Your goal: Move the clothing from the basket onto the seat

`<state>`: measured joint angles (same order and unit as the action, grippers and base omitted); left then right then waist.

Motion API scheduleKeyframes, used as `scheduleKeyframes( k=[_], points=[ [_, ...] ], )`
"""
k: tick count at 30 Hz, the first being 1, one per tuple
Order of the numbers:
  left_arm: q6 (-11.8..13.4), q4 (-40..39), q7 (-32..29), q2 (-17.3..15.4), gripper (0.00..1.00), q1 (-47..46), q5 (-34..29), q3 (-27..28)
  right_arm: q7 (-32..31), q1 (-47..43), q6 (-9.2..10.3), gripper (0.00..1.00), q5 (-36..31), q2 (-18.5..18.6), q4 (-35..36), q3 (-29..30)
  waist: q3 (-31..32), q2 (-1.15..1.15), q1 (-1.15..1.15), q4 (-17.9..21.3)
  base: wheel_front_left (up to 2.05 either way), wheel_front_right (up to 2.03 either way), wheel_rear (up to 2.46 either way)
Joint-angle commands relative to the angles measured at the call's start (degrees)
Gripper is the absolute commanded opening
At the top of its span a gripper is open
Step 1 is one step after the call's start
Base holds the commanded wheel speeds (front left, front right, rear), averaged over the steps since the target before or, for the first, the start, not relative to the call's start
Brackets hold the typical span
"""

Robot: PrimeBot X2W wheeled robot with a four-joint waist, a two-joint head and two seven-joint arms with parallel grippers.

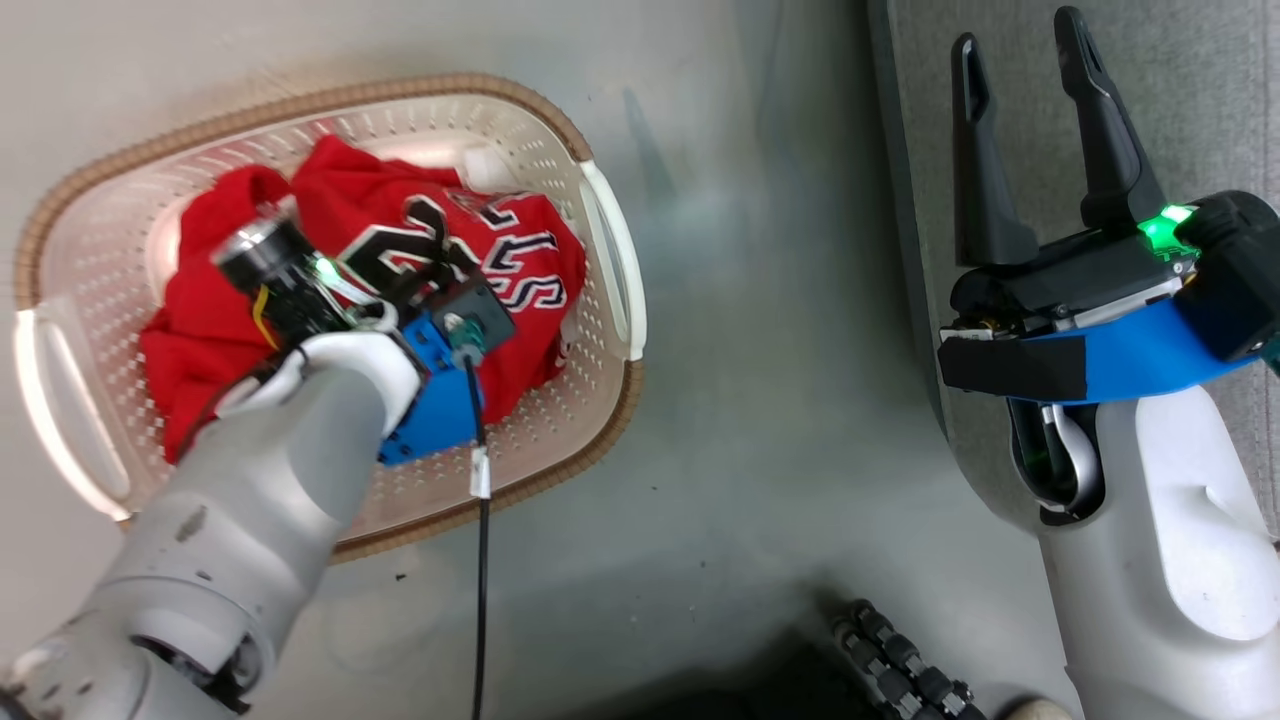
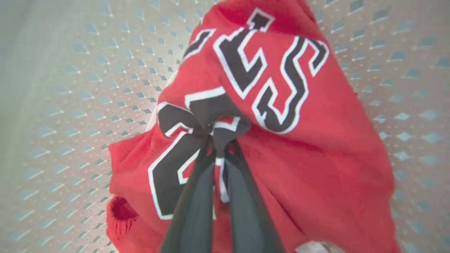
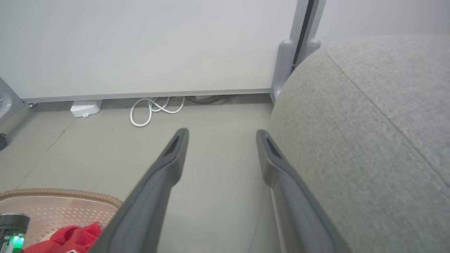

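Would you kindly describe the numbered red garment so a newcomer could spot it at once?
Left of the grey seat stands a cream perforated basket. Inside it, pinched in the left hand, lies the red garment: it alone bears large black-and-white numerals.

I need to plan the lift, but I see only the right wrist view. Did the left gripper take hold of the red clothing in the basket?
Observer: Yes. The left wrist view shows the left gripper shut on a fold of the red jersey, at its black numerals.
Operator: Is it lifted out yet?
Observer: No. In the head view it lies inside the basket, between the walls.
Operator: And the other arm, from above?
Observer: The right gripper is open, at the sofa's edge, well apart from the basket.
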<state>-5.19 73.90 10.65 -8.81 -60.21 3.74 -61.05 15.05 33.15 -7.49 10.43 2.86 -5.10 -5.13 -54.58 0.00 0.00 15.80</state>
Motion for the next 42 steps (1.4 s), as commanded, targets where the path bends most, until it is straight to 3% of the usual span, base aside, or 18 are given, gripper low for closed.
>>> scheduleKeyframes(
  k=[1,17,28,42],
  points=[
    [-0.2,0.0,0.7,0.5,0.00,0.6,0.5,0.2,0.2,-0.4,-0.01,1.00,-0.3,0.0,-0.3,0.2,1.6,0.00,0.00,-0.9,0.00,0.00,0.00],
    [0.0,-6.0,4.6,5.7,0.00,7.7,7.7,3.5,0.2,-4.8,-0.01,1.00,-1.8,2.0,-2.8,1.7,16.0,0.00,0.00,-6.9,0.00,0.00,0.00],
    [2.4,-20.6,4.6,5.8,0.00,14.2,10.6,8.7,0.2,-9.2,-0.01,1.00,-2.4,3.3,-4.2,3.4,26.0,0.00,0.00,-11.0,0.00,0.00,0.00],
    [2.9,-33.3,4.6,5.0,0.00,18.3,9.3,15.4,0.2,-14.9,-0.01,1.00,-2.8,3.2,-6.0,4.7,37.3,0.00,0.00,-13.6,0.00,0.00,0.00]
  ],
)
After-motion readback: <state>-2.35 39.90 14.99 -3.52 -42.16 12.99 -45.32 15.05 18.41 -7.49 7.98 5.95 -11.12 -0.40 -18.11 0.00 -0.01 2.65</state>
